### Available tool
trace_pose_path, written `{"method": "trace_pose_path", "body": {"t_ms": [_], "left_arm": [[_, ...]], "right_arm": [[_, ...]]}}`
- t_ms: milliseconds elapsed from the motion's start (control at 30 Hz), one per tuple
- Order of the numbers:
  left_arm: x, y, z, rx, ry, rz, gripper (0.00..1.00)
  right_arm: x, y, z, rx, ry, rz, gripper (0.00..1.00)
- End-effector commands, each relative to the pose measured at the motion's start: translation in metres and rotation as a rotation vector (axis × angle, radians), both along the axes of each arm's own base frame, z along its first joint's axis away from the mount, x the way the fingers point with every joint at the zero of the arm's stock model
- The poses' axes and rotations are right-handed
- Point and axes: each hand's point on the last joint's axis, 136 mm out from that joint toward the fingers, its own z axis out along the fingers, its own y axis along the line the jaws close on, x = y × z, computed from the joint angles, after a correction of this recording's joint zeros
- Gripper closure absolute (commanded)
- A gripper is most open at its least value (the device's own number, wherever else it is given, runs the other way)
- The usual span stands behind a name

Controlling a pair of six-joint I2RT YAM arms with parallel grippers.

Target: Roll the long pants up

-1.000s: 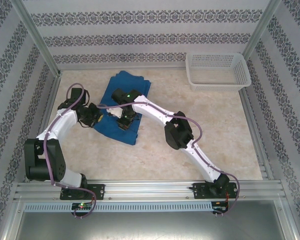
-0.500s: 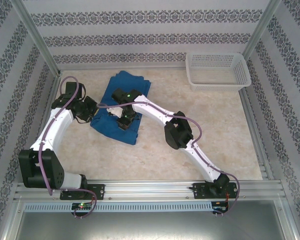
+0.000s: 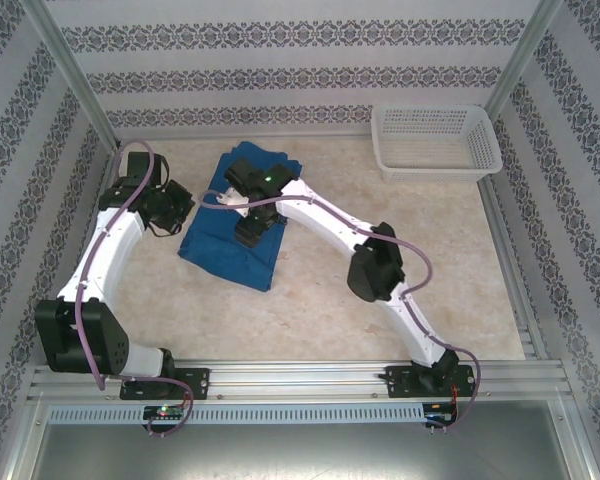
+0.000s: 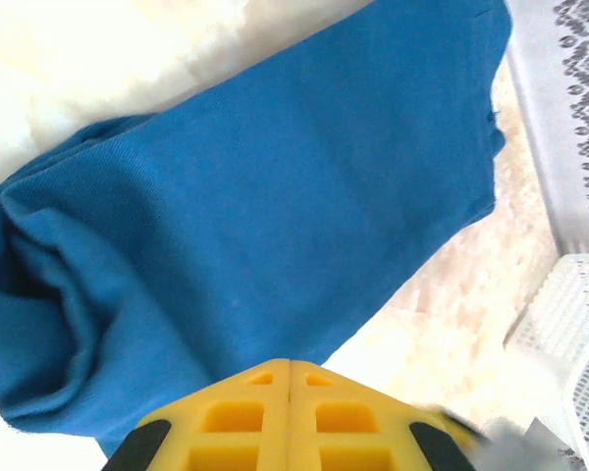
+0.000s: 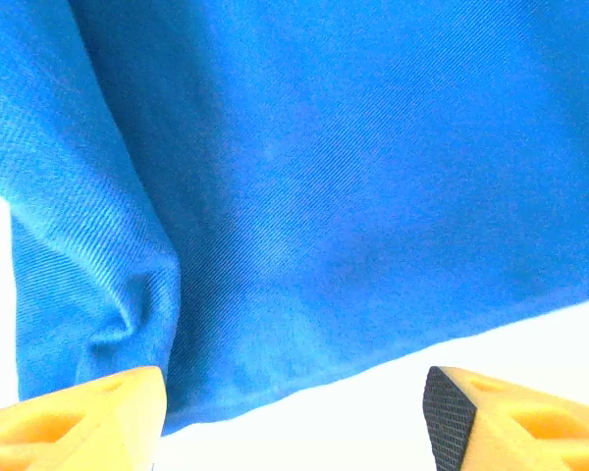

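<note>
Our left fingers (image 4: 226, 427) are pressed together, holding nothing, and the pants (image 4: 275, 216) lie folded on the tabletop (image 3: 440, 220) just beyond them. Our right fingers (image 5: 79, 417) are spread and empty, poised over the pants' edge.

Overhead, my workspace is brightly and evenly lit and the picture is sharp, with only soft, faint shadows beneath my arms on the counter (image 3: 310, 300). At my left wrist, the counter glares blown-out white around the long pants (image 4: 275, 216), my left pincer (image 4: 290, 365) is blurred close up, and the basket (image 4: 569, 334) at the right edge is soft. At my right wrist, the fabric weave is crisp, the counter below is pure white glare, and my right pincer (image 5: 294, 417) is slightly soft.
</note>
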Motion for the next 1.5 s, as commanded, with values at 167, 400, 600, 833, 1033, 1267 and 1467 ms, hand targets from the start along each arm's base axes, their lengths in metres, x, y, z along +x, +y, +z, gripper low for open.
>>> {"method": "trace_pose_path", "body": {"t_ms": [167, 400, 600, 833, 1033, 1267, 1467], "left_arm": [[0.001, -0.030, -0.042, -0.072, 0.092, -0.097, 1.00], [0.014, -0.024, -0.052, -0.017, 0.114, -0.117, 1.00], [0.039, 0.007, -0.043, 0.051, 0.099, -0.055, 1.00], [0.067, 0.052, -0.044, 0.076, 0.094, 0.062, 1.00], [0.096, 0.074, -0.054, 0.033, 0.106, 0.115, 1.00], [0.106, 0.076, -0.056, 0.025, 0.106, 0.103, 1.00], [0.104, 0.073, -0.065, 0.010, 0.122, 0.093, 1.00]], "right_arm": [[-0.061, -0.009, 0.032, 0.007, 0.001, 0.010, 1.00], [-0.088, -0.015, -0.001, -0.026, 0.087, 0.007, 0.35], [-0.111, 0.018, -0.006, 0.012, 0.043, 0.031, 0.24], [-0.140, 0.043, -0.040, -0.103, -0.048, 0.146, 0.23], [-0.144, 0.061, -0.081, -0.198, -0.084, 0.228, 0.24], [-0.121, 0.076, -0.108, -0.289, -0.197, 0.278, 0.25], [-0.104, 0.088, -0.111, -0.296, -0.282, 0.292, 0.27]]}}
